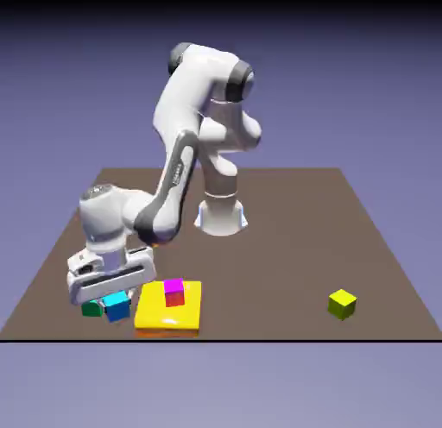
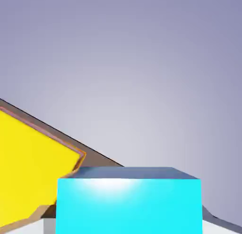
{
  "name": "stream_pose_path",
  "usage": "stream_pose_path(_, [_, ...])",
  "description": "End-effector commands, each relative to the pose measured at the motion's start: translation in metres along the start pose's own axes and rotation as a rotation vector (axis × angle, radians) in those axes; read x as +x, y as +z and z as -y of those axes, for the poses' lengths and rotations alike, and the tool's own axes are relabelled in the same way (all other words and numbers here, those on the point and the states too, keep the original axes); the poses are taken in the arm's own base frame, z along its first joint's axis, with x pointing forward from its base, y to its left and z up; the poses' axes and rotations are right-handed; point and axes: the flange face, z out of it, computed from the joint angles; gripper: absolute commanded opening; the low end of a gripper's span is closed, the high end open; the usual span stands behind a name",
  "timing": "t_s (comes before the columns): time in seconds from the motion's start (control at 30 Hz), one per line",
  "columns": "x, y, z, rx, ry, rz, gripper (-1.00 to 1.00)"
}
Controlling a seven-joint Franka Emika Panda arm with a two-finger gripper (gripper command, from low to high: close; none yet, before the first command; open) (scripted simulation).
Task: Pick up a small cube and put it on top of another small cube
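The small cube [image 1: 116,305], with a bright cyan top and blue sides, sits low at the table's front edge, toward the exterior view's left. My gripper [image 1: 115,298] comes down onto it from above, and its fingers are shut on the cube's sides. In the hand view the cyan cube [image 2: 127,204] fills the bottom middle and hides the finger tips. A small dark green cube [image 1: 91,310] stands right beside it, on the exterior view's left. A magenta cube [image 1: 174,291] rests on a flat yellow slab [image 1: 168,314].
The yellow slab [image 2: 28,167] lies close to the held cube, at the hand view's left. A yellow-green cube [image 1: 342,304] stands alone toward the exterior view's right. The table's front edge [image 1: 259,338] runs just in front of the cubes.
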Motion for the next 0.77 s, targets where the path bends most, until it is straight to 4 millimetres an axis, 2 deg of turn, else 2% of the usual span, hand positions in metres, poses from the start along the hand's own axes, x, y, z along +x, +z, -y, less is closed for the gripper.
stream_pose_path(0.0, [0.009,0.003,0.036,0.012,-0.117,0.014,-1.00])
stream_pose_path(0.1, [0.021,0.008,0.146,0.047,-0.469,0.053,-1.00])
stream_pose_path(0.2, [0.013,0.009,0.255,0.075,-0.824,0.088,-1.00])
stream_pose_path(0.3, [-0.016,0.007,0.360,0.098,-1.182,0.118,-1.00])
stream_pose_path(0.4, [-0.063,0.000,0.456,0.114,-1.541,0.145,-1.00])
stream_pose_path(0.47, [-0.063,0.000,0.457,0.114,-1.543,0.145,-1.00])
stream_pose_path(0.6, [-0.072,0.067,0.454,0.114,-1.543,0.145,-1.00])
stream_pose_path(0.63, [-0.073,0.069,0.454,0.114,-1.543,0.145,-1.00])
stream_pose_path(0.67, [-0.073,0.069,0.454,0.114,-1.543,0.145,1.00])
stream_pose_path(0.7, [-0.073,0.069,0.454,0.114,-1.543,0.145,1.00])
stream_pose_path(0.73, [-0.070,0.052,0.455,0.114,-1.543,0.145,1.00])
